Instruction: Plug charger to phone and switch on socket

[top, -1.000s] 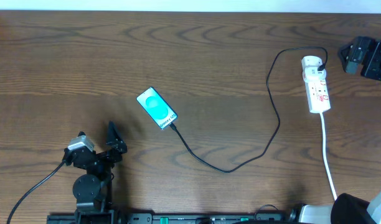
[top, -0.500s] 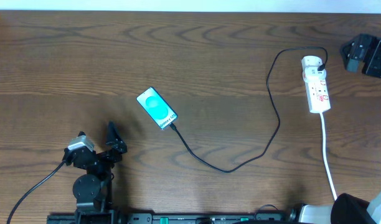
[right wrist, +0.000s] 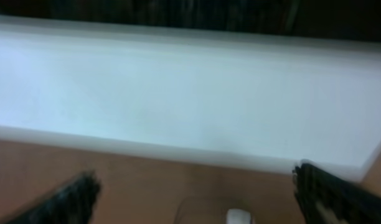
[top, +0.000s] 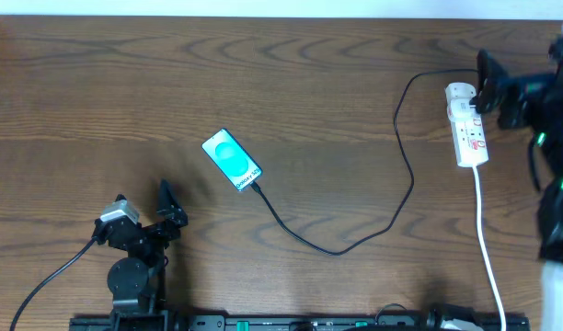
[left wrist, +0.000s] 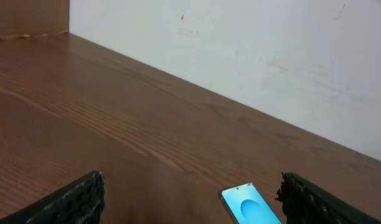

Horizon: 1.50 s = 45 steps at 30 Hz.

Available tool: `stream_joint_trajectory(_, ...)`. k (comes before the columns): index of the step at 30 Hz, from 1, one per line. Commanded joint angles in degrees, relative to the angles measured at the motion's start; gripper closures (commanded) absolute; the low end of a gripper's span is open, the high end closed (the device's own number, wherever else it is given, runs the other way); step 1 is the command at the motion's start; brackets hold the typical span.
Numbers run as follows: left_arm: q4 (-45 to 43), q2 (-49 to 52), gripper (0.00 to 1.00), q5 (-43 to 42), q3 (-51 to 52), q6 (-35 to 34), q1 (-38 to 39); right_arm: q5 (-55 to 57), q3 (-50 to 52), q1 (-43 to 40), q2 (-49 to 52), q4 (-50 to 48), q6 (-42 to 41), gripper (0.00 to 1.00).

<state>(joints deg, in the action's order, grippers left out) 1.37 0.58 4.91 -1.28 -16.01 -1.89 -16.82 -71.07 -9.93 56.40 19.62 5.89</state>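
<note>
snaking blk charger (top: 333, 252), rect phone (top: 232, 159)

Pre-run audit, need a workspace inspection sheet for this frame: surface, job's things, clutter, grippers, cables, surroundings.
Surface: dark brown wood-grain table, no spills seen.
Job's things: small rectangular smartphone with a teal-green screen, flat, screen up, centre-left; white elongated power strip with red switch markings, far right, switch state too small to tell.
Clutter: nothing seen.
Grippers: left gripper open, front-left, holding nothing; right gripper open, by the strip's round end, holding nothing.
Cables: thin black charger cable loops from the phone's lower edge to the strip's round end; seating cannot be told. Strip's white cord runs toward the front edge.
Surroundings: white wall behind the table.
</note>
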Motion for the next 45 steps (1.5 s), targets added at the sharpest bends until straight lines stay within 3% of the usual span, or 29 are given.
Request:
stream_joint_trajectory(1,2.3,-0.3,0.10,1.8,1.0,1.2,-0.3,0.2,13.6,1.4,-7.9,-9.9,0.6,0.01)
stream_joint_trajectory(8,2.3,-0.3,0.10,1.8,1.0,1.2,-0.3,1.1,46.9,1.8,-29.1,-41.6,0.6,0.01)
stream_joint_trajectory(13,2.3,-0.3,0.10,1.7,1.0,1.2,-0.3,3.2,63.4,1.8,-41.8,-48.7,0.3,0.01)
stream_joint_trajectory(16,2.3,-0.3,0.10,1.8,1.0,1.2,-0.3,3.2,70.8,1.8,-47.6,-48.4,-0.4,0.01)
stream_joint_trajectory(27,2.3,-0.3,0.10,1.8,1.0,1.2,-0.3,12.9,70.8,8.0,-54.5,-15.0,-6.4,0.01)
stream_joint_trajectory(45,2.3,-0.3,0.10,1.8,1.0,1.2,-0.3,14.8,70.8,11.6,-54.6,-15.3,-8.5,0.01)
